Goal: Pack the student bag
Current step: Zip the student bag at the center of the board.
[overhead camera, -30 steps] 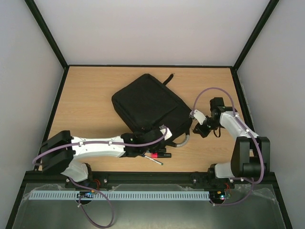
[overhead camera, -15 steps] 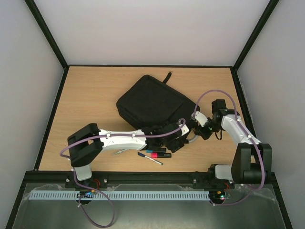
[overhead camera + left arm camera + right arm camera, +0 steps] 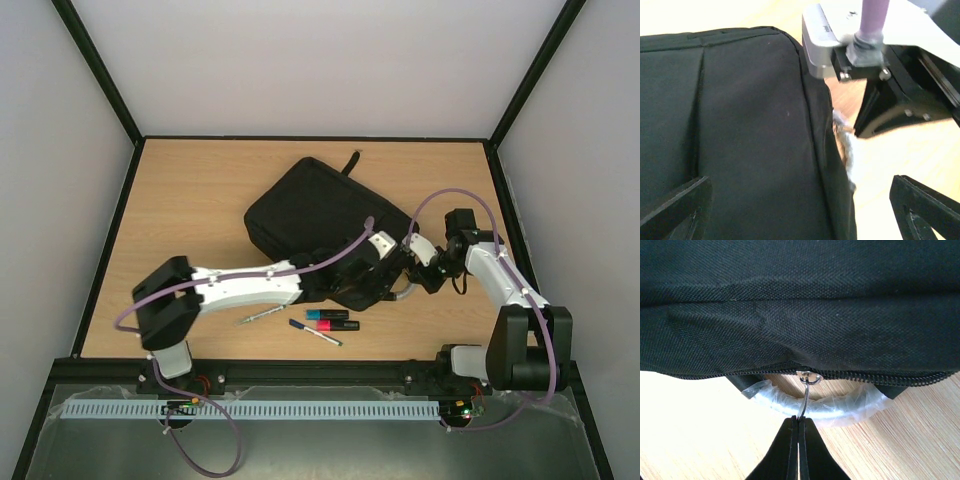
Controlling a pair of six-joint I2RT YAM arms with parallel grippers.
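The step in hand was judged to be the opening of the student bag (image 3: 320, 222), with nothing yet packed. The right gripper (image 3: 799, 426) was seen with its fingers pressed together on the thin wire zipper pull (image 3: 805, 390), which was pinched right at the fingertips. Just ahead of those tips ran the bag's zipper (image 3: 880, 375), its teeth closed on both sides of the slider. A grey handle loop (image 3: 790, 402), apparently wrapped in clear film, was lying between the fingertips and the bag's edge.

The left gripper (image 3: 800, 207) was spread wide and empty, with the black fabric of the bag directly beneath it and the bag's edge a little to its right. Whether the fingers were touching the fabric could not be made out from the wrist view. The right arm's wrist stood close ahead of it and to the right.

Behind the left gripper, towards the arm bases, two highlighters (image 3: 331, 320) and a pen (image 3: 315, 332) were lying on the table (image 3: 190, 220) – presumably the things to be packed.

For the next move, the bag would probably need to be braced by the left gripper, pressed down or clamped near the edge, so that the pull could be drawn along the zipper line without the soft bag being dragged along. A pull kept in line with the teeth would be called for – the wire loop could easily slip from so fine a pinch.
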